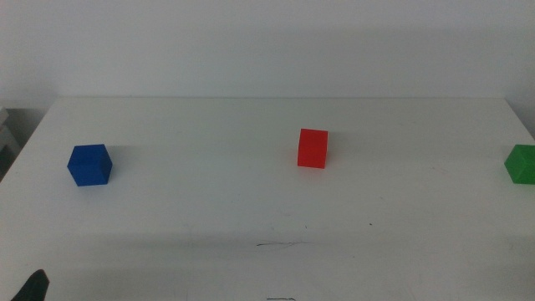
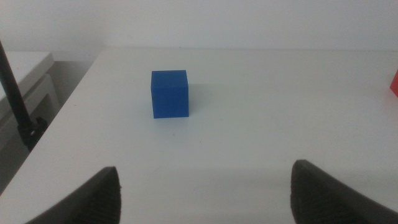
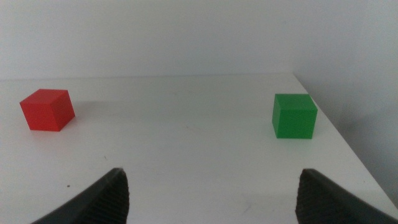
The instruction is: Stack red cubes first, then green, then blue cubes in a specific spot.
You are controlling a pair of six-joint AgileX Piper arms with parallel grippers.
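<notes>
The red cube (image 1: 313,148) stands near the middle of the white table, and it also shows in the right wrist view (image 3: 47,109). Far left sits the blue cube (image 1: 89,164), some way ahead of my open left gripper (image 2: 205,186), whose tip shows at the bottom left corner of the middle view (image 1: 33,286). The green cube (image 1: 522,163) rests at the right edge. My right gripper (image 3: 211,186) is open and empty, with the green cube (image 3: 294,116) and the red cube both ahead of it. A thin dark scribbled line (image 1: 280,244) marks the spot near the front.
The table's left edge (image 2: 68,99) runs close beside the blue cube (image 2: 169,93), with a dark rod (image 2: 15,93) and a pale shelf beyond it. Its right edge (image 3: 348,137) passes near the green cube. A white wall rises behind the table.
</notes>
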